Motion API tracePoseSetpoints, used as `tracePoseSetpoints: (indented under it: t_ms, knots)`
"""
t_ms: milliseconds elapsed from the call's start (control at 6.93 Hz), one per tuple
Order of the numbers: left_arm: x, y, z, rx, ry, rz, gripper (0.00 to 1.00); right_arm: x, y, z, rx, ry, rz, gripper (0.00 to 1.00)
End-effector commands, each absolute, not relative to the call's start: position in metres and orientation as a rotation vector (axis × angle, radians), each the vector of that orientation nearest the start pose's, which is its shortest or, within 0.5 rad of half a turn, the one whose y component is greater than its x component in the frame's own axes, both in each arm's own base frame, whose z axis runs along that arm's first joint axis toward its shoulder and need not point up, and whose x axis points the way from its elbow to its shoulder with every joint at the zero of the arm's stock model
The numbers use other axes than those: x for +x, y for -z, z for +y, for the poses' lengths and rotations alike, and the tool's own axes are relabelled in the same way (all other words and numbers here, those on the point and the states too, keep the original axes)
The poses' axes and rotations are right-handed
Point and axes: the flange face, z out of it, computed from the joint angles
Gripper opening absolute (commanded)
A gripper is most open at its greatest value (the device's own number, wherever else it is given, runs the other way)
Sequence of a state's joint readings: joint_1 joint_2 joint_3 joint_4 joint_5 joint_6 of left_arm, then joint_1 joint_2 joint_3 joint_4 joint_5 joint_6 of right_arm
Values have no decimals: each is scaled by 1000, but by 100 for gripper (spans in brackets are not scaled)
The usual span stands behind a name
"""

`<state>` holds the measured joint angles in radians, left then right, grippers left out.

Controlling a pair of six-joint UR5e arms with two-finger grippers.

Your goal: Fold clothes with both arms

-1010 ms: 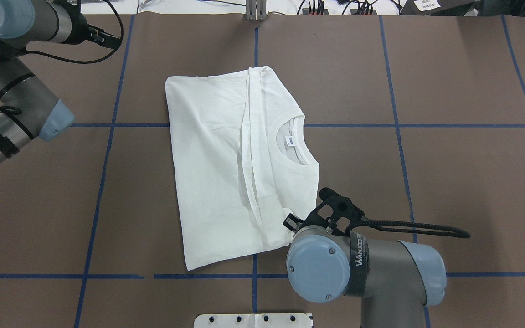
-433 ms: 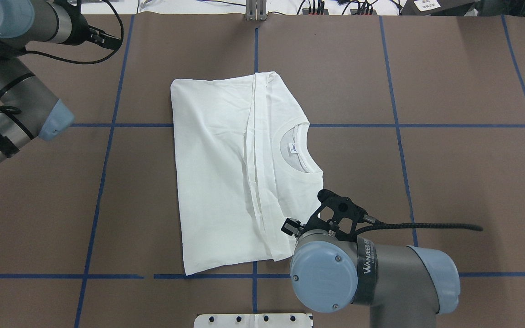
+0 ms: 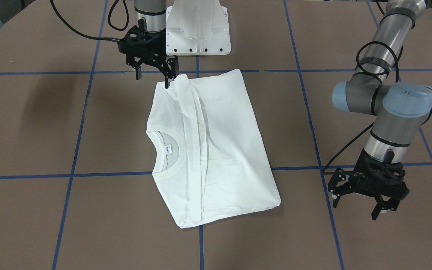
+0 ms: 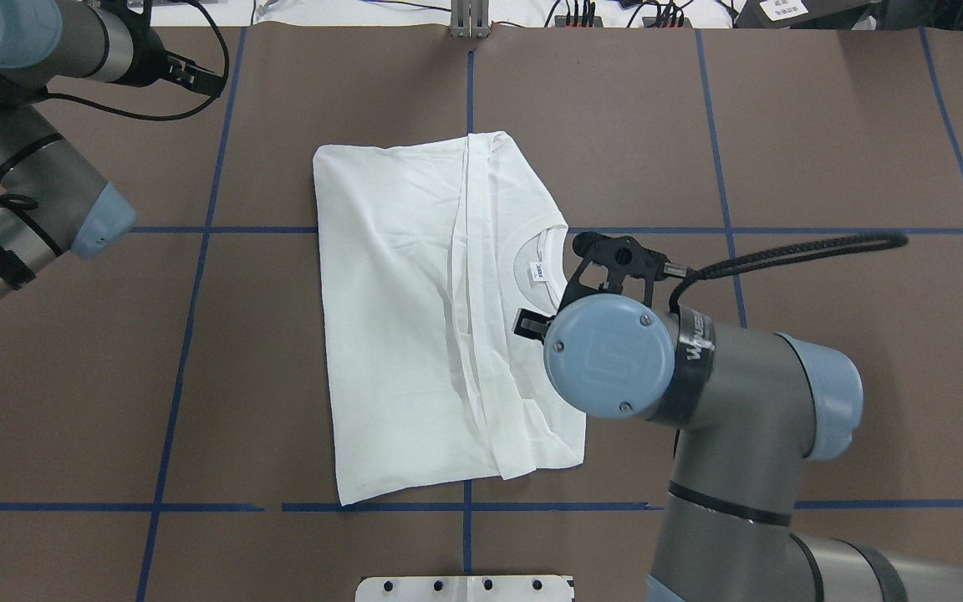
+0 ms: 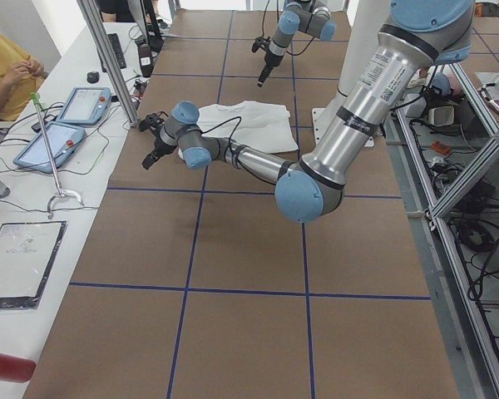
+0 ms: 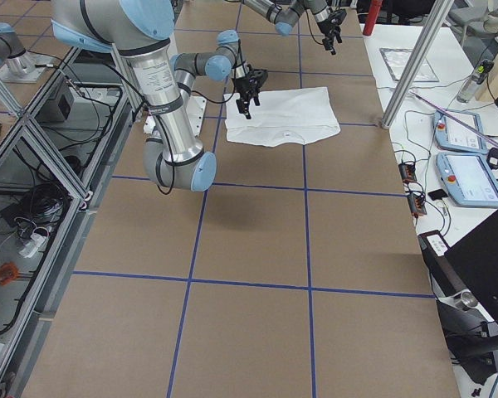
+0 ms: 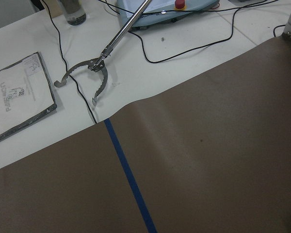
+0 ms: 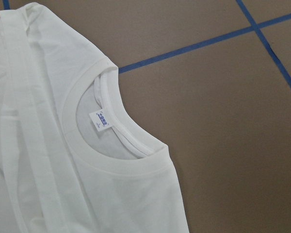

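White cotton T-shirt [image 3: 219, 150] lies folded to a rough rectangle in the middle of the brown desk [image 3: 51, 131]. Its sleeves are laid in as a lengthwise band, and the ribbed collar [image 3: 181, 153] and neck label [image 3: 168, 149] face up.

Front-facing view: right end effector [image 3: 153, 80] hangs at the shirt corner nearest the white pedestal base [image 3: 197, 33]. Its fingers are apart and grip nothing; one fingertip is just beside the cloth. Left end effector [image 3: 354, 210] hovers over bare desk, well apart from the shirt, fingers spread and empty.

Overhead view: right arm [image 4: 608, 355] covers the shirt's edge beside the collar, and its fingers are hidden beneath the wrist. Left arm [image 4: 47, 176] sits at the far corner.

Left wrist view: brown desk cover and a blue tape line [image 7: 128, 174]. Beyond them is a white side surface [image 7: 184, 63] with a metal grabber tool [image 7: 94, 73] and black cables [image 7: 184, 48].

Right wrist view: collar and label seen close, the shirt's shoulder edge lying flat on the desk.
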<state>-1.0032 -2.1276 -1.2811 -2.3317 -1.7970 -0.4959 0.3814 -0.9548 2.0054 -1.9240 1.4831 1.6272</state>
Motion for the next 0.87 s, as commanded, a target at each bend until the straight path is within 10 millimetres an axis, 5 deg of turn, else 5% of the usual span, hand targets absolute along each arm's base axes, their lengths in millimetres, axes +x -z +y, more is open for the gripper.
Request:
tracePoseSetpoints:
  t_ms: [0, 144, 289, 433, 722]
  knots:
    - [303, -381, -680, 784, -184, 702, 100, -530, -162, -397, 209, -424, -694, 100]
    - [303, -384, -679, 779, -185, 701, 100, -574, -163, -417, 206, -413, -707, 100]
    - [300, -387, -675, 780, -184, 699, 100, -623, -138, -439, 207, -422, -723, 97]
    - [296, -391, -669, 781, -185, 701, 100, -648, -134, -449, 200, -429, -716, 77]
    - [295, -392, -667, 781, -183, 701, 100, -665, -148, -443, 195, -402, -699, 65]
